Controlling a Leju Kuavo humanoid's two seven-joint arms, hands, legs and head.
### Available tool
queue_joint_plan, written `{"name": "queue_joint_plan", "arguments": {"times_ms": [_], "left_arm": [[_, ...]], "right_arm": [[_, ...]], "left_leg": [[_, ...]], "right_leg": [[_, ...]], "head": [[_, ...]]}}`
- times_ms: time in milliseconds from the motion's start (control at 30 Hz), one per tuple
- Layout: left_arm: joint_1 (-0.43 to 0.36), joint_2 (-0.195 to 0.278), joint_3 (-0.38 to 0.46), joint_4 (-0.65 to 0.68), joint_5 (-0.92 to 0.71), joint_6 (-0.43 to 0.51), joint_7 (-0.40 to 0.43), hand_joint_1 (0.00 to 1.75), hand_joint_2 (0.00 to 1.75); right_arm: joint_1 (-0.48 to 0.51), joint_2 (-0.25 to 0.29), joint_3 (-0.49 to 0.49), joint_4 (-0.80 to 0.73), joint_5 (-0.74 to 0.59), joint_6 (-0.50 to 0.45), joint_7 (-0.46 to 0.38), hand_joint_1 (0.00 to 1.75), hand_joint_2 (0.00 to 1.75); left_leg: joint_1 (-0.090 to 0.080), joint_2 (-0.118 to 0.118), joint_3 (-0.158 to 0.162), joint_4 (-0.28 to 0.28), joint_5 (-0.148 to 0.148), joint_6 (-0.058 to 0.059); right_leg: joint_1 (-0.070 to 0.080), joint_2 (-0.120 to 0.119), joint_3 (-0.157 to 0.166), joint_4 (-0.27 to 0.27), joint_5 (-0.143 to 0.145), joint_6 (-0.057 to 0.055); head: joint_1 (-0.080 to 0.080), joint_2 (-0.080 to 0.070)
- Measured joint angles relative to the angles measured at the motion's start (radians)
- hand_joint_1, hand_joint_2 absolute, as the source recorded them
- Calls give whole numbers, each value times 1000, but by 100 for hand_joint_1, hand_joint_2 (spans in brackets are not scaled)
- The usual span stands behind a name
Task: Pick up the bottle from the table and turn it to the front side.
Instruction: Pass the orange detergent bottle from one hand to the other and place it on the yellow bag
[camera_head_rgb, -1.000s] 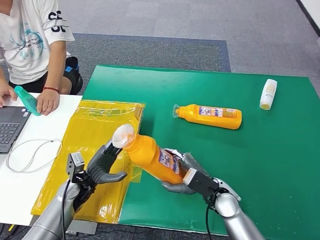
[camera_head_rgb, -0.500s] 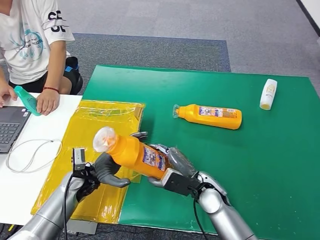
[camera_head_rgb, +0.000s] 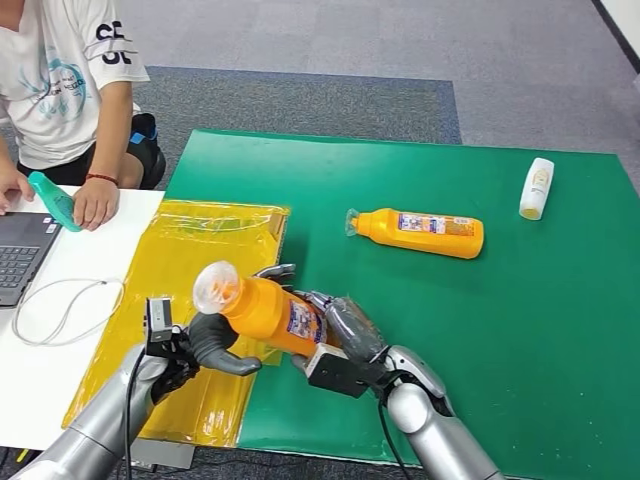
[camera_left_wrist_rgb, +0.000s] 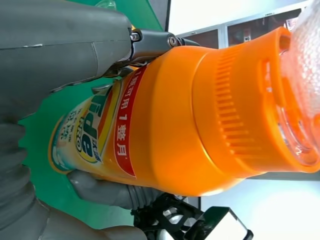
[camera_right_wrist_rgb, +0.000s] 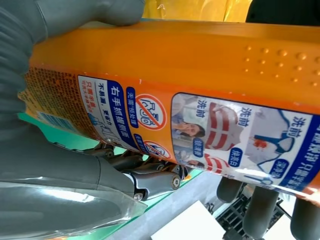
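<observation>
You've got the bottle (camera_head_rgb: 268, 311) lifted off the mat (camera_head_rgb: 528, 300) at lower centre of the head frame, cap toward the left. Your right hand (camera_head_rgb: 343, 335) grasps its base; your left hand (camera_head_rgb: 215, 340) cups the neck from below.

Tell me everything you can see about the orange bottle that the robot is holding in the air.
The orange bottle looks like glossy plastic, with a ribbed orange collar and a clear cap. It is held off the table, nearly level, cap toward the yellow bag. A Tide label shows in the left wrist view, a back label with pictures in the right wrist view. The right hand grips its base; the left hand holds it below the neck.
</observation>
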Motion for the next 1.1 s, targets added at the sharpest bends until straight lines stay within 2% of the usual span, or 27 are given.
{"name": "queue_joint_plan", "arguments": {"times_ms": [767, 1100], "left_arm": [[15, -9, -16, -38, -20, 42, -3, 0, 175], [34, -5, -14, -38, -9, 32, -5, 0, 175]], "right_arm": [[4, 16, -4, 107, 99, -11, 23, 175, 175], [22, 19, -6, 92, 106, -27, 17, 175, 175]], "left_leg": [[0, 0, 0, 0, 0, 0], [0, 0, 0, 0, 0, 0]], "right_leg": [[0, 0, 0, 0, 0, 0], [0, 0, 0, 0, 0, 0]], "head": [[0, 0], [0, 0]]}}
